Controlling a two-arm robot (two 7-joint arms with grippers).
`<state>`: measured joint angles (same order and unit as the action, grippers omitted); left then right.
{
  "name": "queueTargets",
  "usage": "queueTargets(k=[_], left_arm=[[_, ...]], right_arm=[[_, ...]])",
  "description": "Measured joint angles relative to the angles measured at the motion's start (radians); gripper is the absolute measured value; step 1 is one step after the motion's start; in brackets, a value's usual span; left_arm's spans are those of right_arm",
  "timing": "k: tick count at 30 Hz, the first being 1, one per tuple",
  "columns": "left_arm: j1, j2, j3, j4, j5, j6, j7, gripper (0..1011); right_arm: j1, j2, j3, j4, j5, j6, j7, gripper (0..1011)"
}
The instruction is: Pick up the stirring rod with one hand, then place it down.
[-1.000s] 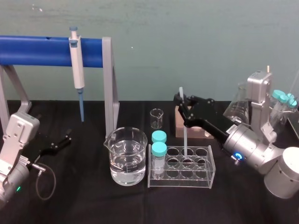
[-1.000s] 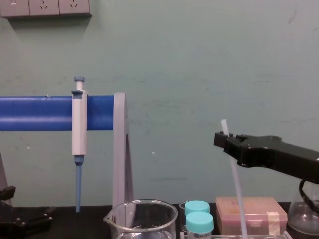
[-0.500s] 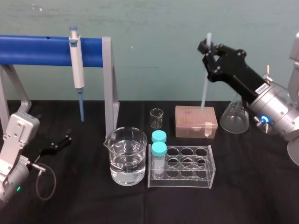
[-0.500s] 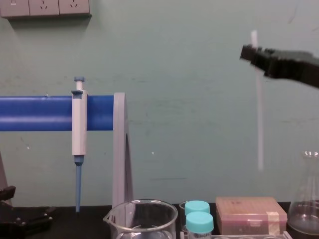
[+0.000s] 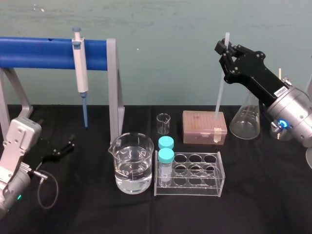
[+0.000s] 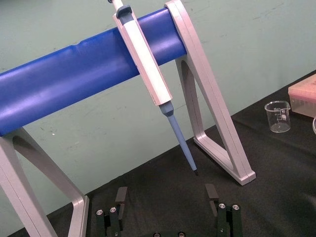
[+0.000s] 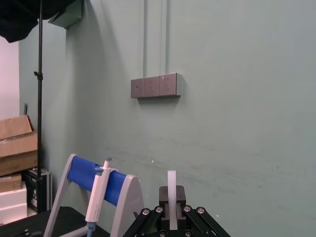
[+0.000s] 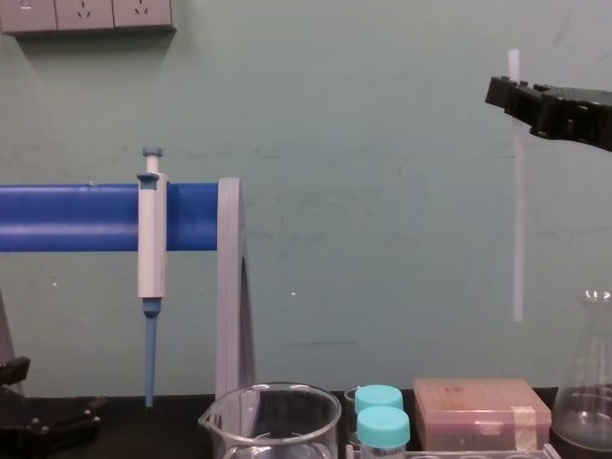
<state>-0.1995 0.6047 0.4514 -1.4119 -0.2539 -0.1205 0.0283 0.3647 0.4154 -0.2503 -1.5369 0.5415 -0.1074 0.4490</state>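
Our right hand [image 5: 225, 48] is clamped on the stirring rod [image 5: 220, 87] close to the rod's upper end, with a short stub showing above the jaws. The rod hangs almost upright in the air, high above the pink box [image 5: 204, 126], and its lower end is clear of the lid and touches nothing.

Just to the right of the pink box stands a glass flask [image 5: 245, 122]. In front of the box sits a clear rack [image 5: 214, 180] with two capped tubes [image 5: 165, 156], and a beaker [image 5: 130, 165] of water stands farther to the front left. Our left hand [image 6: 165, 197] is parked on the tabletop [image 5: 263, 204] far to the left of the pink box, jaws apart and empty.

We judge the pick-up done and the placing yet to come. The grip is near one end, so the long free length can swing. A quick descent could drive the lower tip into the box lid or against the flask and tip it. The rod is thin and smooth, so it may also slide through the jaws. If we release it while it is upright, it would topple and roll, perhaps into the rack or off the tabletop
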Motion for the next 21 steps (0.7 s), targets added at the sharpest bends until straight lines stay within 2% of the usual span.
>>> queueTargets(k=[21], left_arm=[[0.0,0.0,0.0,0.0,0.0,0.0,0.0,1000]], right_arm=[[-0.013,0.017,-0.005,-0.008,0.006,0.016,0.017,72]])
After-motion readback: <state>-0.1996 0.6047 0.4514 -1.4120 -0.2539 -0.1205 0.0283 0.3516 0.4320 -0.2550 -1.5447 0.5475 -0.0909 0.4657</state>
